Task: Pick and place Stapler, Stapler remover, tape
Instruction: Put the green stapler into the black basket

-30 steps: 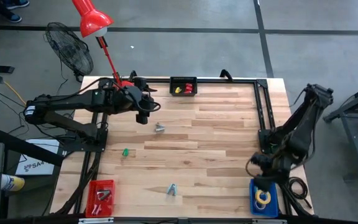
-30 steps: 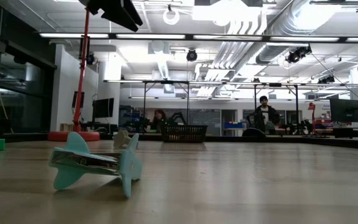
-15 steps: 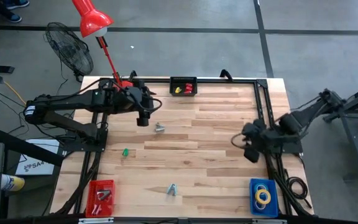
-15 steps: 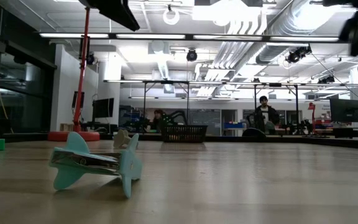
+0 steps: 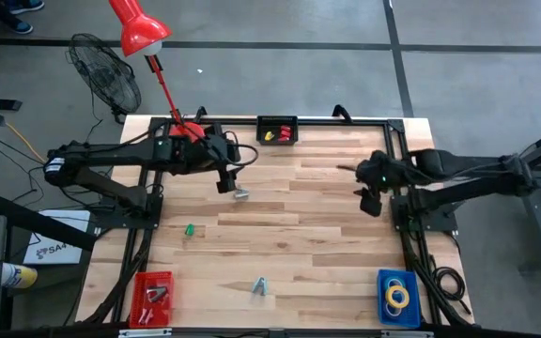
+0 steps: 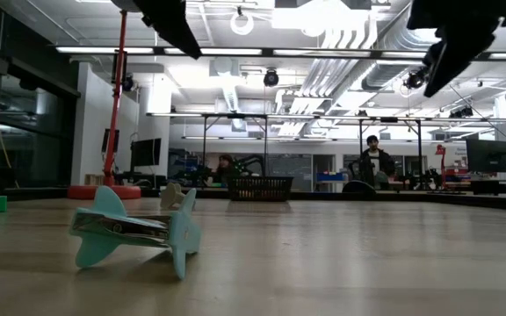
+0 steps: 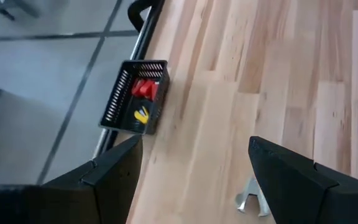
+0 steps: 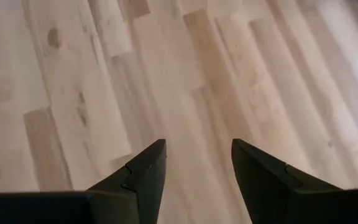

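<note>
Just beside left pincer (image 5: 224, 185), staple remover (image 5: 241, 194)

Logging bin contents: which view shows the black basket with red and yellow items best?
Left wrist view: the black basket is close, contents visible. High view shows it small; low view shows only its side; right wrist view misses it.

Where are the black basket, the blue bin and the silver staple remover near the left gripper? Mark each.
Black basket (image 5: 277, 130), high view, its middle.
Blue bin (image 5: 384, 314), high view, its left wall.
Silver staple remover (image 5: 240, 195), high view, its body.
</note>
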You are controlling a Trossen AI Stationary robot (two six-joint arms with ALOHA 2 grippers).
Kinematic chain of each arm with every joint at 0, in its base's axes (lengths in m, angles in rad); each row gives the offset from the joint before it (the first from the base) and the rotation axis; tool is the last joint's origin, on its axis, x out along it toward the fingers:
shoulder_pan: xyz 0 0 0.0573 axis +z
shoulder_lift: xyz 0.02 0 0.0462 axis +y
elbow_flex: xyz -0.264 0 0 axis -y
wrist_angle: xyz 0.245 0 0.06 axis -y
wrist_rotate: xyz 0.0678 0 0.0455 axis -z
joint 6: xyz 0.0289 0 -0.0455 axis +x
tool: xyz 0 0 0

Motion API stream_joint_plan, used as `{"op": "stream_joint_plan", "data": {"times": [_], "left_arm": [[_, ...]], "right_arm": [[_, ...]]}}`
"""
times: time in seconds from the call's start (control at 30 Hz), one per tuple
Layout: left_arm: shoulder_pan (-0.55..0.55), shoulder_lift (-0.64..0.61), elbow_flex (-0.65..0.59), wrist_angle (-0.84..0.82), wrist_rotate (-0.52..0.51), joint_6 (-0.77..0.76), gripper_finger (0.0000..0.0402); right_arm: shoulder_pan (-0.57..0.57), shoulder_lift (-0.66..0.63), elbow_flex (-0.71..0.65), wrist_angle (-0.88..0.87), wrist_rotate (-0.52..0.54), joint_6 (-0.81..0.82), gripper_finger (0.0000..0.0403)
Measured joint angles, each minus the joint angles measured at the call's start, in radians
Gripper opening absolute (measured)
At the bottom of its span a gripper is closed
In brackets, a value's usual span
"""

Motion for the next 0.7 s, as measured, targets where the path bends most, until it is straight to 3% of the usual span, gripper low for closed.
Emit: {"op": "stream_joint_plan", "data": {"times": [0.2, 0.43, 0.7], "left_arm": [[0.0, 0.011, 0.0, -0.077, -0.001, -0.148, 0.0289], [0.0, 0.011, 0.0, -0.369, 0.008, -0.448, 0.0289], [0.0, 0.011, -0.004, -0.667, 0.088, -0.784, 0.0289]], "right_arm": [[-0.169, 0.0, 0.0, 0.08, -0.089, -0.177, 0.0173], [-0.341, 0.0, 0.0, 0.089, -0.17, -0.314, 0.0174], [-0.5, 0.0, 0.0, 0.17, -0.291, -0.462, 0.0174]]}}
